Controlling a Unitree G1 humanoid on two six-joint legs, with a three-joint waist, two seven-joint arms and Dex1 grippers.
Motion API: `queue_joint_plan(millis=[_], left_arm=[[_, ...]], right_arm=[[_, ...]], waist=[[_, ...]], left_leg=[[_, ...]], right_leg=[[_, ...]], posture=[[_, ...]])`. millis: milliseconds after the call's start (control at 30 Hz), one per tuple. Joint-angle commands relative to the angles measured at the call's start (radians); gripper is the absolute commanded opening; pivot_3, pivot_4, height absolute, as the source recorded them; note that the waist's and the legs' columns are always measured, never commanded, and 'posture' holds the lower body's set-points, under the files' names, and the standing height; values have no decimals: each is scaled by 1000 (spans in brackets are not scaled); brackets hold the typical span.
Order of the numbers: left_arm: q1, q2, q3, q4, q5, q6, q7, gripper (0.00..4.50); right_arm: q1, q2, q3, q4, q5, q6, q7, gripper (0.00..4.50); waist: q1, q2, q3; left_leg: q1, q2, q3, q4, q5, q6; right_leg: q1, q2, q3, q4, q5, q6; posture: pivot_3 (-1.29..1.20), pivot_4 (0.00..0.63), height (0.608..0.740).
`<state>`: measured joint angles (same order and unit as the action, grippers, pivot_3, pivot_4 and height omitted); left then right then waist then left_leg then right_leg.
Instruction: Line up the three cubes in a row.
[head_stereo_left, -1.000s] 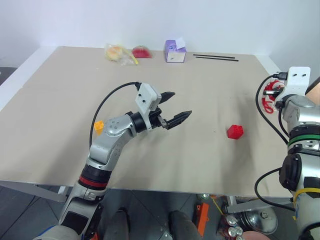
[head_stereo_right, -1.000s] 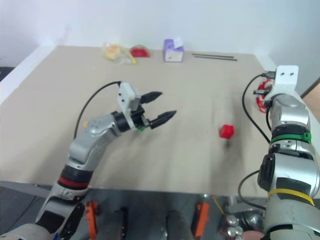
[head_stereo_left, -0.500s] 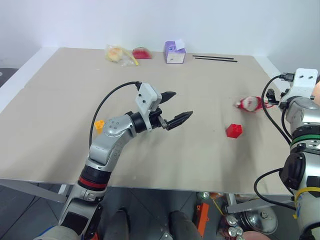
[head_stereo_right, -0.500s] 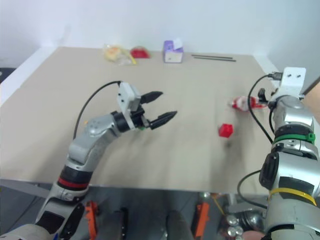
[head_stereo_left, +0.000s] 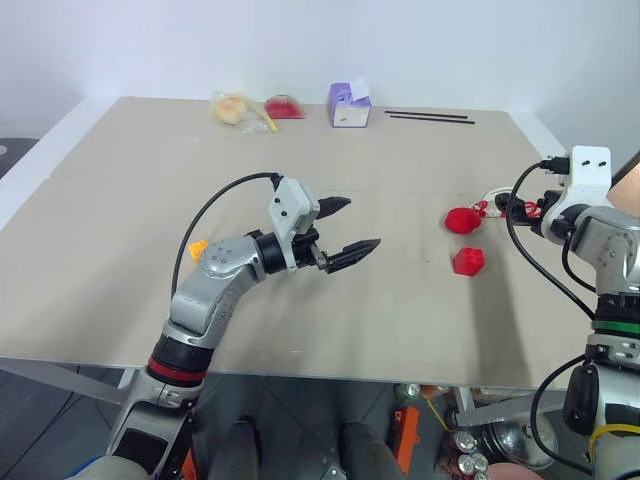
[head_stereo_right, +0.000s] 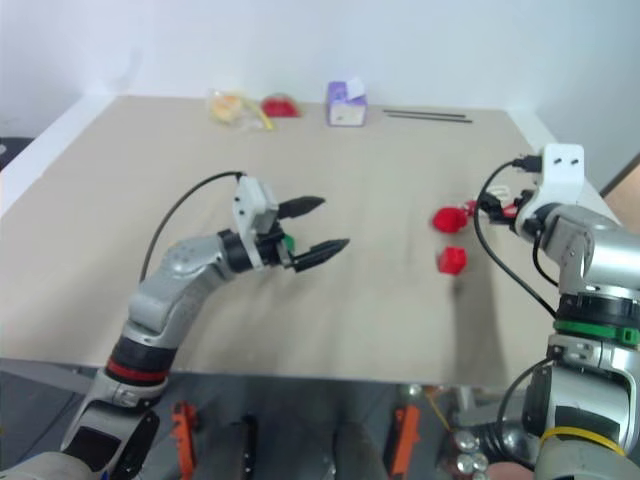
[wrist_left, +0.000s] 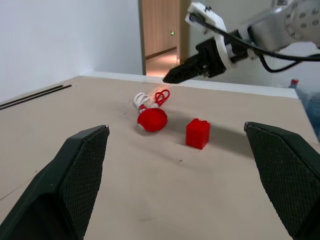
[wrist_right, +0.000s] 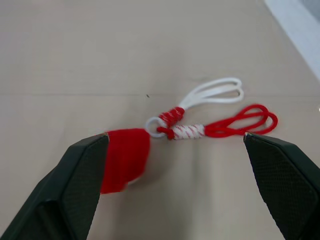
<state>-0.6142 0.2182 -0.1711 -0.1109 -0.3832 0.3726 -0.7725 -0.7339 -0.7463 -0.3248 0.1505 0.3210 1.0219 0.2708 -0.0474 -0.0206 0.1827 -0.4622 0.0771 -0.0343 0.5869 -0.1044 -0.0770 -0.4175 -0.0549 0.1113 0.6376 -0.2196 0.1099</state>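
Red cube (head_stereo_left: 468, 261) on surface (head_stereo_left: 400, 320): likely light, rigid, slick plastic; grip flat side faces, below studs. Left pincer (head_stereo_left: 345, 228) wide, empty. Right pincer (wrist_left: 170, 78) wide, empty, near red ornament (head_stereo_left: 460, 220)

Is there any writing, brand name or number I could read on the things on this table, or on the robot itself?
None can be read.
purple-and-white box: any print is too small to make out.
red cube: plain, no text.
left gripper and right gripper: no legible marking.
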Motion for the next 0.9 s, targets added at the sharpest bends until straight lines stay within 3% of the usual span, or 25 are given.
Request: queue_joint_plan(millis=[33,300,733,900], left_arm=[[-13,10,11,-38,-17,-6,-16,4500],[-17,11,4,-29,-16,-8,-35,4500],[-27,-1,3,-12,-11,-16,-40,4500],[-26,-2,7,-17,-11,-13,-36,4500]], right_arm=[[69,55,-53,-212,40,203,-59,4474],[103,217,-139,-408,15,425,-180,4474],[168,333,-120,-402,-42,389,-227,4474],[177,344,-112,-363,-69,332,-236,2968]], waist=[[0,-1,0],[0,0,0],[0,0,0],[0,0,0]], left_leg=[[0,0,0,0,0,0],[0,0,0,1,1,1],[0,0,0,1,1,1],[0,0,0,1,1,1]], right_leg=[[1,0,0,0,0,0],[0,0,0,1,1,-1],[0,0,0,1,1,-1],[0,0,0,1,1,-1]], posture=[[0,150,740],[0,150,740],[0,150,740],[0,150,740]])
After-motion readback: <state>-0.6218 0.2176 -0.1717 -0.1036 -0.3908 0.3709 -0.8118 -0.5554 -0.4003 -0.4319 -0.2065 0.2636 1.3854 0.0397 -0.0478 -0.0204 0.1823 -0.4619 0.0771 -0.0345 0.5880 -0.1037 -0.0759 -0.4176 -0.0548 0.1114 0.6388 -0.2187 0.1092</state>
